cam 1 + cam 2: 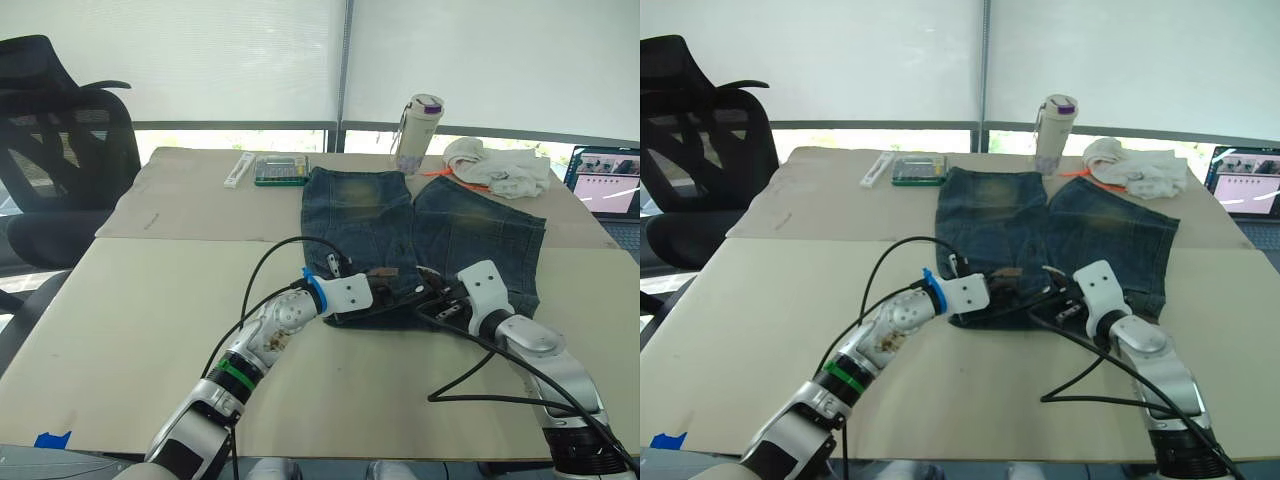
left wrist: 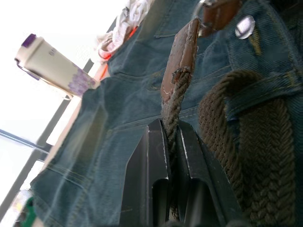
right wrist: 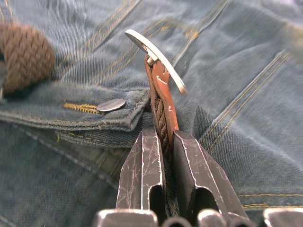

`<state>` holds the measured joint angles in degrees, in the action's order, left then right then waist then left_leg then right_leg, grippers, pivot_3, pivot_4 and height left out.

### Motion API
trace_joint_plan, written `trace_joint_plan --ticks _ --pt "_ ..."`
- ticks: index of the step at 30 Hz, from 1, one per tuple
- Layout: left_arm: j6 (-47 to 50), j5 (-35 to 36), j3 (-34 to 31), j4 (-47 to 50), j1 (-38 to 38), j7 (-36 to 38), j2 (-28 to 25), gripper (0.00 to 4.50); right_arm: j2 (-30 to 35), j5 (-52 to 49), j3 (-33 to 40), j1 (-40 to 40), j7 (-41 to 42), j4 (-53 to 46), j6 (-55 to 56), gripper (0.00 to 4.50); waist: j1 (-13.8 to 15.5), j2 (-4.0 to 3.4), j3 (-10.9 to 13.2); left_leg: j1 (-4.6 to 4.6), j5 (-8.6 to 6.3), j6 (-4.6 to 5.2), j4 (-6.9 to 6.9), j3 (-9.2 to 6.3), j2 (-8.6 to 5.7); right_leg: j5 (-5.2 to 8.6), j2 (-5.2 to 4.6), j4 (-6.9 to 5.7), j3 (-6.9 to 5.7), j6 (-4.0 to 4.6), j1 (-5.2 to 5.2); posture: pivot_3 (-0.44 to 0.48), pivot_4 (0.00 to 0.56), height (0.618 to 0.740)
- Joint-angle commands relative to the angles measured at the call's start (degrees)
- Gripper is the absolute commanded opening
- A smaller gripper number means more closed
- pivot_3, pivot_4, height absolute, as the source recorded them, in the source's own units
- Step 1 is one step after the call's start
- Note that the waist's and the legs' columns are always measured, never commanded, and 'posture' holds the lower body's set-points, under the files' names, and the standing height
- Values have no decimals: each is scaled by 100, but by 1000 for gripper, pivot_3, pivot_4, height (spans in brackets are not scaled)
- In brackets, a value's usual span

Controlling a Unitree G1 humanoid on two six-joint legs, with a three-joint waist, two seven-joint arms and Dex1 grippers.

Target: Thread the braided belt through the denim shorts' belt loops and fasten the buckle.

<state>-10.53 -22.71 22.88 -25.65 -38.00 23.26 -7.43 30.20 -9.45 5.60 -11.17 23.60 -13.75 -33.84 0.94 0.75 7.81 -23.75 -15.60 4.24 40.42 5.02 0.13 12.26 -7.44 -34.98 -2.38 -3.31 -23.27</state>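
Two pincers meet at the waistband of the denim shorts (image 1: 420, 235), spread flat on the tabletop (image 1: 130, 300). The left pincer (image 2: 171, 142) clamps the braided belt (image 2: 258, 156) by its leather tip. The right pincer (image 3: 163, 142) clamps the end bearing the buckle (image 3: 156, 54).

Cardboard-covered table (image 1: 150, 300): denim shorts (image 1: 470, 235), probably cloth (image 1: 500, 168).

L gripper (image 2: 170, 142) & R gripper (image 3: 163, 142): jaws clamped, arms angled inward.
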Motion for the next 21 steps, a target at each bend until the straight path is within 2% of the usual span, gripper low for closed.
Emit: trace_joint_plan --ticks 1,6,14,21 --pt "382 383 -176 -394 -343 -64 546 0 -177 -202 169 17 15 -481 367 6 -11 0 0 0 -1 1 1 0 -2 0 0 0 0 0 0 0 150 737" --pt "535 711 -415 -944 -659 -196 1066 0 -192 -20 -5 138 12 -561 503 6 -25 1 0 1 -3 5 -1 -3 -7 2 0 1 1 -2 -2 0 150 737" --pt "483 762 -441 -1179 -780 -421 1230 0 -249 -12 -55 199 4 -644 541 6 -28 1 0 0 -3 6 -1 -6 -7 2 0 1 3 -2 -5 0 150 737" --pt "304 775 -282 -1114 -708 -387 1443 0 158 415 -544 209 392 -551 1054 6 -27 1 1 0 -7 11 0 -6 -8 2 -1 3 4 -2 -5 0 150 737"
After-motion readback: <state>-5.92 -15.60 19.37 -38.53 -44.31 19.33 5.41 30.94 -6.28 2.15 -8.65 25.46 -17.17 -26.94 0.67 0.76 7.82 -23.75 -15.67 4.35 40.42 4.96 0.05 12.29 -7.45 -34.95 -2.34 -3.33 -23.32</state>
